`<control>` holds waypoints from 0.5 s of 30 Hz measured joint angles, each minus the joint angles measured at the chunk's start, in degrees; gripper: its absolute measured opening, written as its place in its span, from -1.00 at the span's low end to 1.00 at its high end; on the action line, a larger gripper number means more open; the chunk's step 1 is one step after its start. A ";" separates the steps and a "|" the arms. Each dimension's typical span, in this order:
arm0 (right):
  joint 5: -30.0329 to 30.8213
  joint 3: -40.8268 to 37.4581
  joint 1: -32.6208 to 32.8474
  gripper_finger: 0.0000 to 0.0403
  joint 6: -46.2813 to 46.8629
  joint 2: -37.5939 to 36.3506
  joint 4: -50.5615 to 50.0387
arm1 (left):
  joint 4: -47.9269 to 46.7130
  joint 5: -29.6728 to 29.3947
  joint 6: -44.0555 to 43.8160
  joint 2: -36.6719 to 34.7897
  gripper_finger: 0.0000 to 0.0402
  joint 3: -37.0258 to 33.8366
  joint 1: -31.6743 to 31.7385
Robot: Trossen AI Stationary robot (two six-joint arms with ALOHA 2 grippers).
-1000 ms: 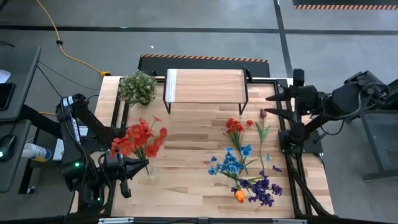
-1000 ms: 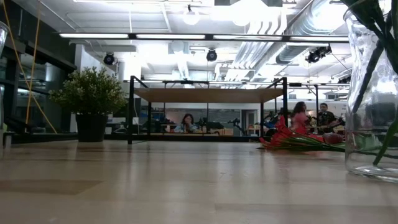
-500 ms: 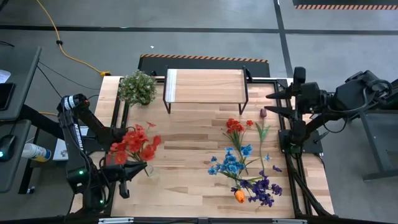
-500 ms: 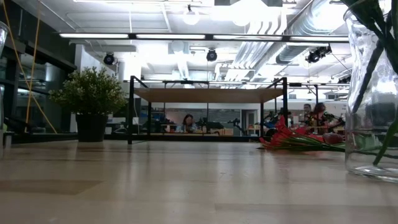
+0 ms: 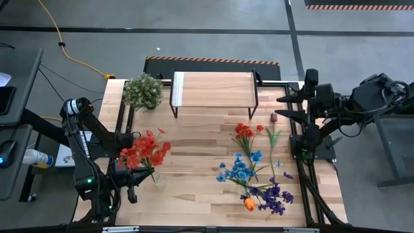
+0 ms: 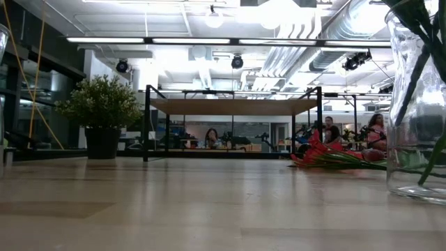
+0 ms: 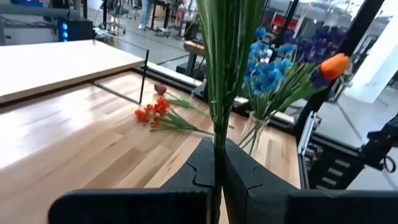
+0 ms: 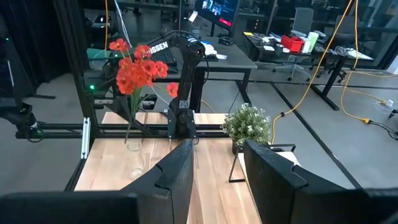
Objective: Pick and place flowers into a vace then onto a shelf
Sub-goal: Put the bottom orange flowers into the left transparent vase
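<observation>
Table [image 5: 194,188]: light wood planks.
Shelf [image 5: 213,87]: at the far edge, bare plank top.
Potted plant [image 5: 143,90]: just left of the shelf.
Loose flowers [image 5: 249,169]: lying right of centre.
Left gripper [image 5: 137,176]: clenched on red flowers [image 5: 143,150], stems in glass vase [image 5: 155,175].
Right gripper [image 5: 284,107]: fingers parted, empty, at the right edge.

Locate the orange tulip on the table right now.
In the high view the orange tulip stands in a glass vase on the table's right half near the front edge, beside the purple flowers and below the blue flowers.
</observation>
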 joint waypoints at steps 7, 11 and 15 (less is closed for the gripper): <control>-1.24 0.00 -0.02 -0.34 0.02 0.93 0.15 | -3.16 1.38 0.46 0.00 -0.80 0.00 0.00; -2.09 0.00 0.00 -0.34 0.02 1.96 0.35 | -5.17 1.28 0.37 0.00 -0.80 0.00 0.00; -2.26 0.00 -0.01 -0.34 0.00 2.78 0.34 | -6.31 1.20 0.35 0.00 -0.80 0.00 0.00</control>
